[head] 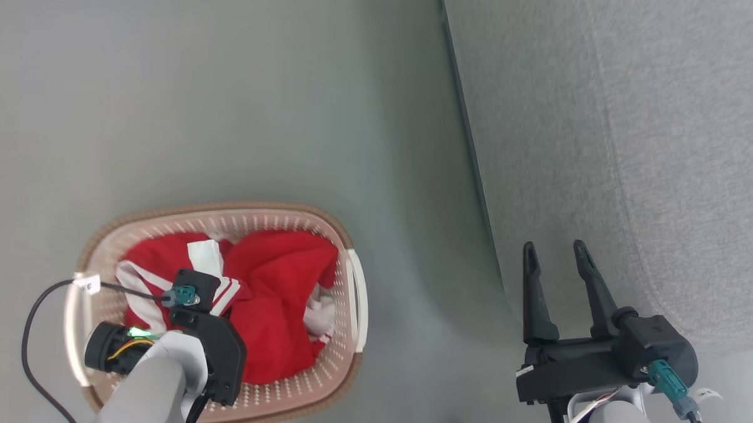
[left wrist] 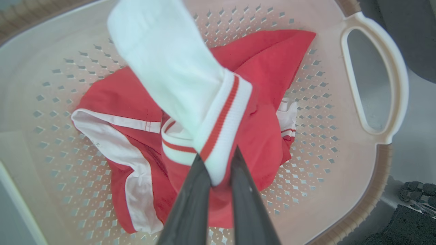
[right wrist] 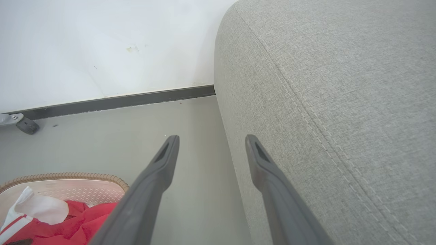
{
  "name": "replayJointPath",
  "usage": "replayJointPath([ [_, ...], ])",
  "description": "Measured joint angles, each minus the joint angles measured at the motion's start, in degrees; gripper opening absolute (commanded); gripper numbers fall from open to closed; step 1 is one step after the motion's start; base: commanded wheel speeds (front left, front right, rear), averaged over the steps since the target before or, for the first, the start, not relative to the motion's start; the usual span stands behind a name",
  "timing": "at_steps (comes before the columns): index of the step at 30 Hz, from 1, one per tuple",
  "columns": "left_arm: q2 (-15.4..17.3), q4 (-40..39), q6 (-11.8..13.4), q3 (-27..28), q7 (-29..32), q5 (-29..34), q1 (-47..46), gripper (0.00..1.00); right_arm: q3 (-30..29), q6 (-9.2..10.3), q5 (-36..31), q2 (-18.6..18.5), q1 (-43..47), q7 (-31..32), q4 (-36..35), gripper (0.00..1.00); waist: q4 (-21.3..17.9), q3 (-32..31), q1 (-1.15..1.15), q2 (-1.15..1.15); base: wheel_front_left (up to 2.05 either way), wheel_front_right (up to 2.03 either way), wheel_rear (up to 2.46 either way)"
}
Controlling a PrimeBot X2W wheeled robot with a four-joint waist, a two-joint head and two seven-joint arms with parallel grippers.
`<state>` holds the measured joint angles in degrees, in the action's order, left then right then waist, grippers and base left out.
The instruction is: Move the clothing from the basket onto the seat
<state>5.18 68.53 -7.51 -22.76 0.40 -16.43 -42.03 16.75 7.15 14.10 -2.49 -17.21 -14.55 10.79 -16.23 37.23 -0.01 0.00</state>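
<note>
Clothing [left wrist: 221, 126] trim clamped in left end effector [left wrist: 218, 154] over basket [left wrist: 340, 163]; right end effector [right wrist: 212, 137] apart

Basket [head: 282, 397]: one, with two white handles [head: 356, 298], one at each end.
Clothing [head: 279, 308]: one red-and-white heap in the basket. The number of separate garments cannot be told.
Seat [head: 636, 120]: one.
Hands: two, a left hand [left wrist: 217, 153] and a right hand [head: 554, 244], each with two dark fingers [head: 534, 298], four in all.
Castor [right wrist: 27, 126]: one, on the floor [head: 230, 106] by the wall.
</note>
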Motion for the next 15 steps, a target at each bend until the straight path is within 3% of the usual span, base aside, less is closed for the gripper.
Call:
replayJointPath([
  [15,0.33,-6.65,0.00,-4.80,-10.90,-5.10,4.93,0.00,-2.56,0.00,0.00,-0.05,0.61,0.01,6.37,1.00,3.42,-12.69,0.00,0.00,0.00,0.00,0.00],
])
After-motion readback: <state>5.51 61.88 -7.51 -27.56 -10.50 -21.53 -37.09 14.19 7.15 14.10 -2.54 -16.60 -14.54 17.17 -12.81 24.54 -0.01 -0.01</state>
